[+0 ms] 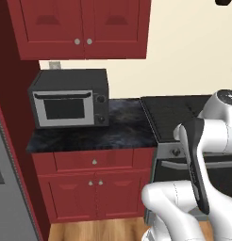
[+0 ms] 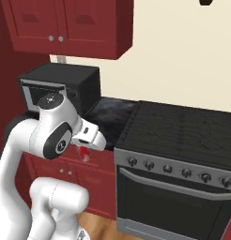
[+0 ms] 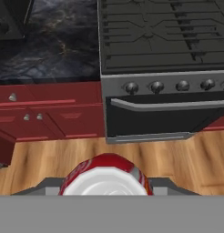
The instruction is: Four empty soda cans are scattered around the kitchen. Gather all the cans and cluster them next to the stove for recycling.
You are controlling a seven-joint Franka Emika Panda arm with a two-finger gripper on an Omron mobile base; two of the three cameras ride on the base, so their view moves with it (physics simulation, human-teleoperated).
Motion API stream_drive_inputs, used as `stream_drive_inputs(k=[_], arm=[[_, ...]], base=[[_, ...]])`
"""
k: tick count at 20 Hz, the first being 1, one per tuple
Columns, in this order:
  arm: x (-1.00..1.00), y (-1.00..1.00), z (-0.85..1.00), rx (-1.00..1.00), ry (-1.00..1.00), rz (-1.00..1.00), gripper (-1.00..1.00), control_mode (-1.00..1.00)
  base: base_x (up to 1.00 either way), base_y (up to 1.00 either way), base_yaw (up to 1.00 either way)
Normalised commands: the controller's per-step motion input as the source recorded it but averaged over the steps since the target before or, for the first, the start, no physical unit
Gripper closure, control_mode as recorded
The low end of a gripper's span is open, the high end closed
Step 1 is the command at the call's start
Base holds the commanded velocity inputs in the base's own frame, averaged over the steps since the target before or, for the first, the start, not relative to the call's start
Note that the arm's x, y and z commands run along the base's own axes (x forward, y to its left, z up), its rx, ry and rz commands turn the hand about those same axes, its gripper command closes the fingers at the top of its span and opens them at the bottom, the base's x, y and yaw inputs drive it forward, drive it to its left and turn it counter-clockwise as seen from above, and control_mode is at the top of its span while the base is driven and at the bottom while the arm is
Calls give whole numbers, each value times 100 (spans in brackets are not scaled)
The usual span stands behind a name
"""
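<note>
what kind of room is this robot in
A home kitchen, rendered. A stove with knobs and an oven door stands beside a black marbled countertop, which carries a microwave; dark red cabinets hang above.

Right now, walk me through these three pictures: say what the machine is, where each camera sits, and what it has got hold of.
The machine is a white robot arm on a base that can drive, in a rendered kitchen. Two cameras ride on the base behind the arm, one to its left and one to its right. The third sits on the hand and looks along it. Ahead is a black marbled countertop with a microwave standing on it, and next to it the stove with a row of knobs. In the hand view a red soda can with a silver top sits close at the bottom; the hand is shut on it. The stretch of counter beside the stove has no cans yet.
</note>
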Motion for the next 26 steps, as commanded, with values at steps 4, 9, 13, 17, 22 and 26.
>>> stream_drive_inputs(k=[4,9,13,17,22,26], arm=[[0,0,0,0,0,0,100,100],[0,0,0,0,0,0,100,100],[0,0,0,0,0,0,100,100],[0,0,0,0,0,0,100,100],[0,0,0,0,0,0,100,100],[0,0,0,0,0,0,100,100]], base=[[59,26,-1],[55,19,0],[49,19,-1],[43,21,-1],[32,23,0],[22,24,-1]])
